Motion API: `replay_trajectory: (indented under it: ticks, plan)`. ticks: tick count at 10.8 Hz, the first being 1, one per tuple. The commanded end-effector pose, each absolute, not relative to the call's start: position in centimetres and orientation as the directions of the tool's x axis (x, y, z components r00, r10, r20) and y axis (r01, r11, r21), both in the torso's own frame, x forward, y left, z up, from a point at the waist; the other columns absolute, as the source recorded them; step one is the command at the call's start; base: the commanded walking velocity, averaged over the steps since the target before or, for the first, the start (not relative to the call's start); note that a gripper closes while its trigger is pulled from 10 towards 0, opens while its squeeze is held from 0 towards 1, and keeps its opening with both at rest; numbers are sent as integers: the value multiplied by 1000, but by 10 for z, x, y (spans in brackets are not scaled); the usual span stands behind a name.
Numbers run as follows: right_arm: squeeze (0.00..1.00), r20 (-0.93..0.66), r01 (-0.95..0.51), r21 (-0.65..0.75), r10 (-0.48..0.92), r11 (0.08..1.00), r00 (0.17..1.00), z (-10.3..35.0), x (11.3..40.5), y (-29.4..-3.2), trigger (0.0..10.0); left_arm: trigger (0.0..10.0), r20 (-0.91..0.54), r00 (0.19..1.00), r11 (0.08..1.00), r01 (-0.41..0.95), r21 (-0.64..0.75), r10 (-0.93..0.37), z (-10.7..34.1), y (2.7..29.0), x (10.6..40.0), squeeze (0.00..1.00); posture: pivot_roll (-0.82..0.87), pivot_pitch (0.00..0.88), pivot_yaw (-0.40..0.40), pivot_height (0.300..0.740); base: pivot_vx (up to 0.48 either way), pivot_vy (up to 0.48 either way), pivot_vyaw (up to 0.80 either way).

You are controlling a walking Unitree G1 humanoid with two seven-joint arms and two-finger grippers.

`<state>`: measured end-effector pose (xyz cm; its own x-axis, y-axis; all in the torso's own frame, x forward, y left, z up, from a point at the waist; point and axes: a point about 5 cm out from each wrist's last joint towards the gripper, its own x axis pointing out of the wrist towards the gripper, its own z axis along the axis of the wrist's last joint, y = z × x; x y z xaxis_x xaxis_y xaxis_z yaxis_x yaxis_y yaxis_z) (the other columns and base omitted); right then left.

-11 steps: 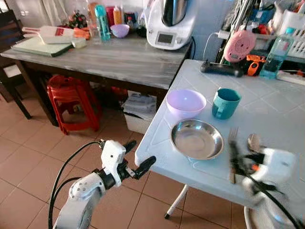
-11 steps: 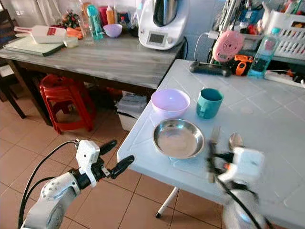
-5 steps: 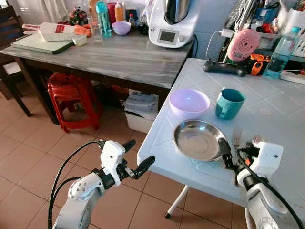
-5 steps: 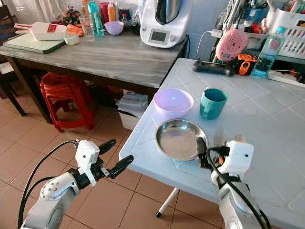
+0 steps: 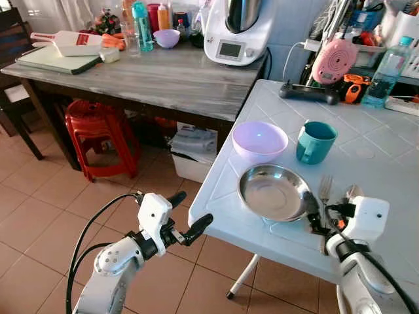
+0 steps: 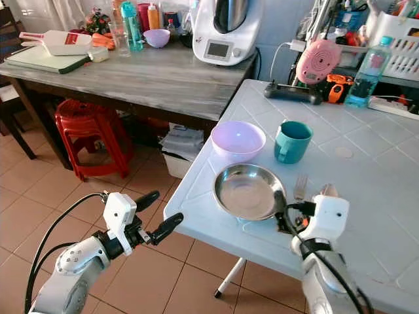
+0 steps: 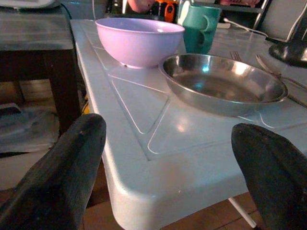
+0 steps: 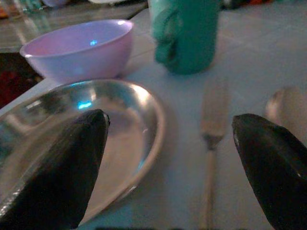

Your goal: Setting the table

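Fork (image 8: 211, 139) and spoon (image 8: 283, 108) lie on our white table (image 5: 380, 163), just right of the steel plate (image 5: 272, 191), with the pink bowl (image 5: 259, 140) and teal mug (image 5: 314, 141) standing beyond. We hold our right gripper (image 8: 172, 167) low over the table edge, its jaws spread wide: one finger sits over the plate's rim, the other near the spoon, and the fork lies between them, untouched. Half a second ago this gripper hid the fork's handle; now the tines show clearly, but the handle and much of the spoon are still hidden. Our left gripper (image 5: 186, 219) hangs off the table's corner over the tiled floor (image 5: 39, 216), jaws parted wide, unchanged from before.
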<state>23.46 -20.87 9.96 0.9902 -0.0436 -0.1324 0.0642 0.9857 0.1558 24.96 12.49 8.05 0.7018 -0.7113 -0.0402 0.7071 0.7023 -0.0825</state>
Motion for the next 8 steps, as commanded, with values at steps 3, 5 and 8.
replay_trajectory:
  ticks: [3,5,8]
  plan:
    - [0,-120,56,159,-37,986,992,99,246,-206,10000,10000,-46,714,715,696,-70,-699,79,127,250,0,-29,3,11,740,0,0,0]
    - [0,-121,33,235,-4,971,993,95,249,-202,10000,10000,-49,720,721,689,-69,-693,77,129,249,0,-19,4,8,740,0,0,0]
    - [0,-133,51,287,-13,957,991,89,247,-202,10000,10000,-49,726,727,681,-90,-686,74,132,249,0,-18,18,20,740,0,0,0]
